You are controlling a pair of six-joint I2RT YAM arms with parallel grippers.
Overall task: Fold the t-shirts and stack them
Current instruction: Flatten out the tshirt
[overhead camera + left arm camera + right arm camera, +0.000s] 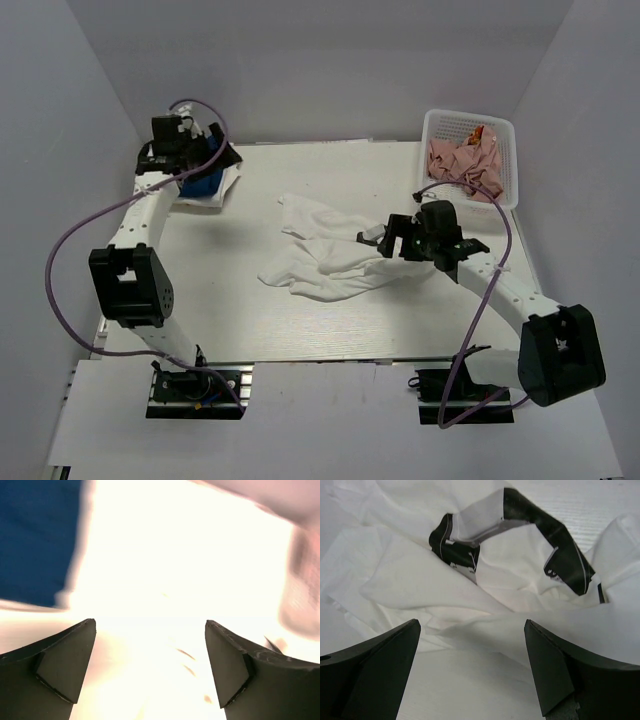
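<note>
The white t-shirt (330,258) lies crumpled mid-table (250,325), with its sleeves and hem bunched and its dark printed patch showing in the folds. The right jaws hang wide open just over its right side, holding nothing. To fold it well, I judge the shirt needs spreading flat first: pinch a single layer at a shoulder beside the neck, not a bunch, and draw it outward. At the far left a folded blue t-shirt (203,186) lies beneath the left jaws, which gape empty. The basket (470,118) at the far right holds pinkish cloth.
</note>
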